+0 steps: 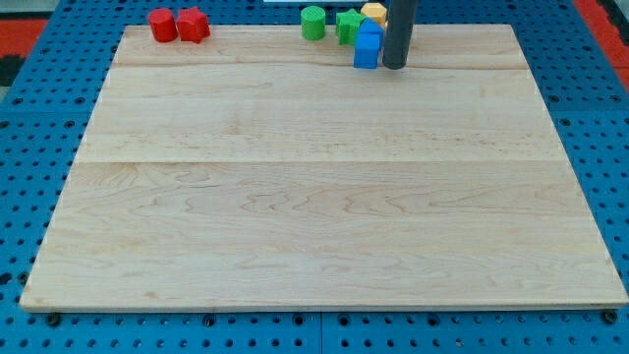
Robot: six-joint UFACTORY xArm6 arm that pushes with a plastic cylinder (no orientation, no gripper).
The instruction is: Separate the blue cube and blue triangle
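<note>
Rod work here is all at the far edge of the desk (314,197), towards its far right corner. My tip (394,66) stands on the wood just to the right of the blue pieces, touching or nearly touching them. I judge it sits there so that a sideways push can catch one blue block and slide it off the other. There is no hand on this arm, only the rod, so nothing is spread or pinched.

The blue cube (367,51) shows as a bright blue block with a flat front face, close to the far edge. Just above it a second blue shape, probably the blue triangle (371,32), seems pressed against it; the seam between them is too small to read, so the two are not yet apart.

Crowded beside them are a green star-like block (348,25), a green cylinder (313,22) and a yellow block (373,13). Two red blocks (179,25) lie near the far left corner, side by side.
</note>
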